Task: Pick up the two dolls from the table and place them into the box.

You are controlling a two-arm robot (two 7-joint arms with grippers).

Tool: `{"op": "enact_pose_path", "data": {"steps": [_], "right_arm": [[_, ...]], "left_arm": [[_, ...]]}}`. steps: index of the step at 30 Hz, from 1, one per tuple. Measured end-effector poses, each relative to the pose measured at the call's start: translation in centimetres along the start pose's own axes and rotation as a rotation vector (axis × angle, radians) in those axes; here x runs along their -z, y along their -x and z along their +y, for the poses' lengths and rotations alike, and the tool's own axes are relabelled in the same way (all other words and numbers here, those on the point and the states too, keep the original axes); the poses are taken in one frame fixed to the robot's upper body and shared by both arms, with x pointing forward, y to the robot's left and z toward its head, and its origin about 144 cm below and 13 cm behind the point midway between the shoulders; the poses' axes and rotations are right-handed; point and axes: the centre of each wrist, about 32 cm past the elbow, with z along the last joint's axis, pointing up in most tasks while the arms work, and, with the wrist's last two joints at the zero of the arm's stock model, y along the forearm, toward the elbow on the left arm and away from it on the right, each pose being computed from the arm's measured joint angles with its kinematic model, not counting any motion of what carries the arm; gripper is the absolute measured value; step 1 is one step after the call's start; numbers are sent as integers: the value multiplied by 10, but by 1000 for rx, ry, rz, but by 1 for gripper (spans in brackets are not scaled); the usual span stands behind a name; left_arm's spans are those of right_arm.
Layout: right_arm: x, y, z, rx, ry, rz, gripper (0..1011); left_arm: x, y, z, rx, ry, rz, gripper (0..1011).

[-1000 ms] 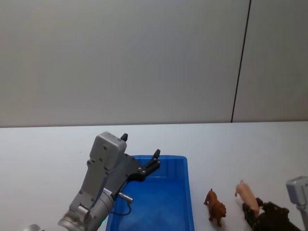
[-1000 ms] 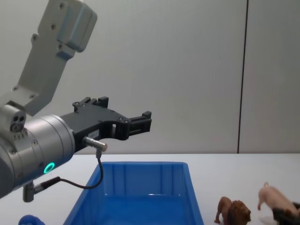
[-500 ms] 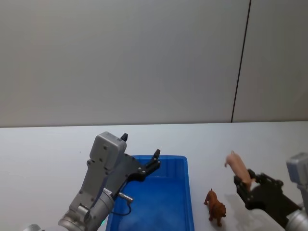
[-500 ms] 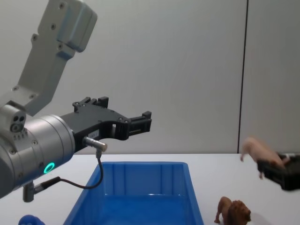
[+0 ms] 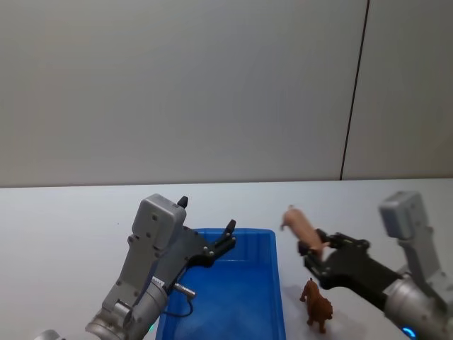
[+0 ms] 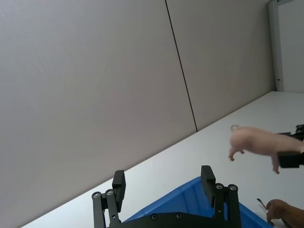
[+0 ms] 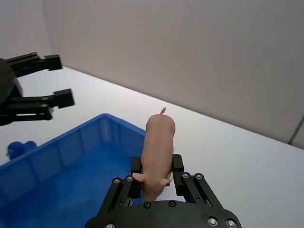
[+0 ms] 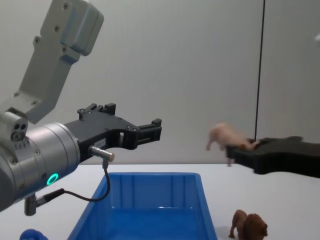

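Box [image 5: 258, 231] mouth open upward, inside free. Left gripper [image 5: 207, 214], jaws spread, hangs over far-left rim at box's 10 o'clock, blocking that corner. Right gripper [image 5: 313, 246] clamping pig [image 5: 299, 224] in air at 3 o'clock, probably just outside rim. Lion [image 5: 318, 304] on table [image 5: 71, 219] below, 4 o'clock.

Two dolls in all: one pale pink pig [image 5: 303, 228] and one brown lion [image 5: 317, 304]. One blue box [image 5: 279, 290]. One white desk [image 5: 71, 212]. Two grippers: the left gripper [image 6: 162, 175] and the right gripper [image 7: 156, 163]. One small blue rounded object [image 8: 31, 234], cut off at the edge, so perhaps only part of it.
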Motion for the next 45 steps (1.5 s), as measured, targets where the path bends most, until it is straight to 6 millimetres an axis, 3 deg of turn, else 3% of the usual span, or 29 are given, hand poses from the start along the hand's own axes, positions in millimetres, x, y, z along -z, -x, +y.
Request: {"op": "enact_pose_path", "data": {"steps": [6,17,21,28,45], "right_arm": [[-6,6,19,-81,34,3,371],[-10,18,40,-170,71,6,692],[-11,19,40,-175,72,2,849],[-12,18,33,-157,60,-12,1001],[0,14,-10,-27,59,-11,1001]], "left_arm": [[0,0,0,0,0,0,1001],[0,0,0,0,0,0,1001],[0,0,0,0,0,0,1001],[0,0,0,0,0,0,1001],[0,0,0,0,0,0,1001]]}}
